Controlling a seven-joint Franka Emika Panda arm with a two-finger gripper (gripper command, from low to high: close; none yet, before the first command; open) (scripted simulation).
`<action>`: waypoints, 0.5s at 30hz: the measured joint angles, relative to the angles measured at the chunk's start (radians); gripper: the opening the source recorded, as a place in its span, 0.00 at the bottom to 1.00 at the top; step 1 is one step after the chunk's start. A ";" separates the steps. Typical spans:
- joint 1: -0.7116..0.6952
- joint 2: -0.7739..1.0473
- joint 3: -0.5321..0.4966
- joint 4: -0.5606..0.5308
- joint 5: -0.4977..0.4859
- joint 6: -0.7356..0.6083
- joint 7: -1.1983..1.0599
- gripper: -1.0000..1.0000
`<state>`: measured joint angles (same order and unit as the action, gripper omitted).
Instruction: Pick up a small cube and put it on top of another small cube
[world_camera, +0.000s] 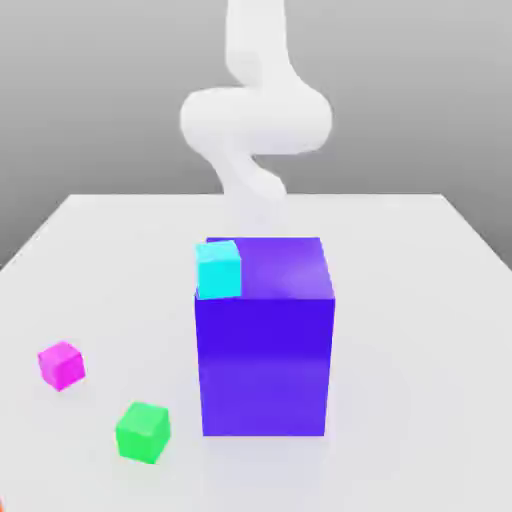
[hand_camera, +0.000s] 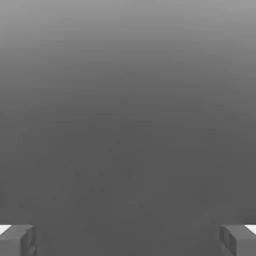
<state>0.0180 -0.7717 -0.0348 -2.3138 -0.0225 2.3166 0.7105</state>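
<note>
Pincer (hand_camera: 128, 240) spread wide, holding nothing.

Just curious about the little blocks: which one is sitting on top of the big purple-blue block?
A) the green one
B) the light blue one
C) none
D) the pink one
B: the cyan cube rests on a top corner of the big purple-blue block.
</note>
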 joint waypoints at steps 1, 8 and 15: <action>0.008 0.012 -0.015 -0.006 -0.010 0.007 -0.039 0.50; 0.055 0.086 -0.121 -0.044 -0.065 0.052 -0.296 0.50; 0.103 0.154 -0.236 -0.081 -0.116 0.096 -0.554 0.50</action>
<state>0.1206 -0.6179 -0.2711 -2.3952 -0.1381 2.4123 0.1562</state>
